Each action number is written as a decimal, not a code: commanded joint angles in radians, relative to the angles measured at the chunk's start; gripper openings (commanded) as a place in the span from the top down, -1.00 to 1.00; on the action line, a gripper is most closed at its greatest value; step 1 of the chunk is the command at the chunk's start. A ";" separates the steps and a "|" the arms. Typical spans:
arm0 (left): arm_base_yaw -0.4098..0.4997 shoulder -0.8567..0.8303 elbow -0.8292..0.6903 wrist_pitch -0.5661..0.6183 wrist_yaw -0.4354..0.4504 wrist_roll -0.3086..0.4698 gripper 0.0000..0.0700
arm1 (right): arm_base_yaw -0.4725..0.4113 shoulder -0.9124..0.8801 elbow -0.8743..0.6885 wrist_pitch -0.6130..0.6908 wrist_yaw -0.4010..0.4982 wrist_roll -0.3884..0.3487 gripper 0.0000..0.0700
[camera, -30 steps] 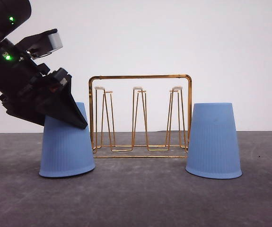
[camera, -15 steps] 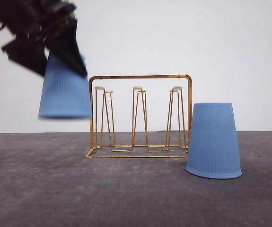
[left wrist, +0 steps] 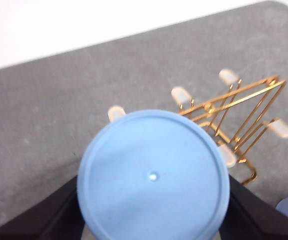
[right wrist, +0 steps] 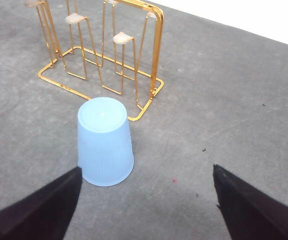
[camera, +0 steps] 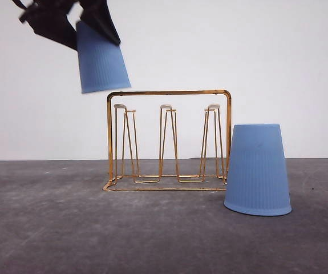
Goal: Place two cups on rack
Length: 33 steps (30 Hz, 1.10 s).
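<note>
My left gripper (camera: pixel 89 28) is shut on a light-blue ribbed cup (camera: pixel 101 60), held mouth-down and slightly tilted in the air above the left end of the gold wire rack (camera: pixel 169 92). In the left wrist view the cup's flat base (left wrist: pixel 154 175) sits between the black fingers (left wrist: pixel 33 225), with the rack's white-tipped prongs (left wrist: pixel 181 95) just beyond it. The other cup (camera: pixel 258 169) stands mouth-down on the table close to the rack's right end. My right gripper (right wrist: pixel 147 172) is open above the table, short of that cup (right wrist: pixel 104 142) and the rack (right wrist: pixel 156 60).
The rack and the standing cup rest on a dark grey table (camera: pixel 152 240) in front of a plain white wall (camera: pixel 266 51). Open table surface lies in front of the rack and to its left.
The left gripper has lifted the left cup off the table, up and slightly to the right, to above the rack's left end. The right cup and the rack have not moved.
</note>
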 commanded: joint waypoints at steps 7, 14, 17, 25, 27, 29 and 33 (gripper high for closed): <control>-0.018 0.162 0.018 0.029 -0.003 -0.002 0.34 | 0.003 0.003 0.008 0.011 0.003 -0.005 -0.51; -0.024 0.256 0.018 0.062 -0.003 -0.002 0.33 | 0.003 0.003 0.008 0.011 0.003 -0.005 -0.51; -0.024 0.278 0.018 0.062 -0.002 -0.002 0.18 | 0.003 0.003 0.008 0.011 0.003 -0.005 -0.51; -0.025 0.306 0.023 0.038 -0.002 -0.008 -0.38 | 0.003 0.003 0.008 0.011 0.003 -0.005 -0.51; -0.025 0.293 0.045 -0.031 -0.002 -0.025 -0.35 | 0.003 0.003 0.008 0.011 0.003 -0.005 -0.51; -0.024 0.276 0.088 -0.154 -0.001 -0.032 -0.35 | 0.003 0.003 0.008 0.011 0.003 -0.004 -0.51; -0.023 0.258 0.213 -0.458 0.005 -0.028 -0.35 | 0.003 0.003 0.008 0.011 0.003 0.006 -0.51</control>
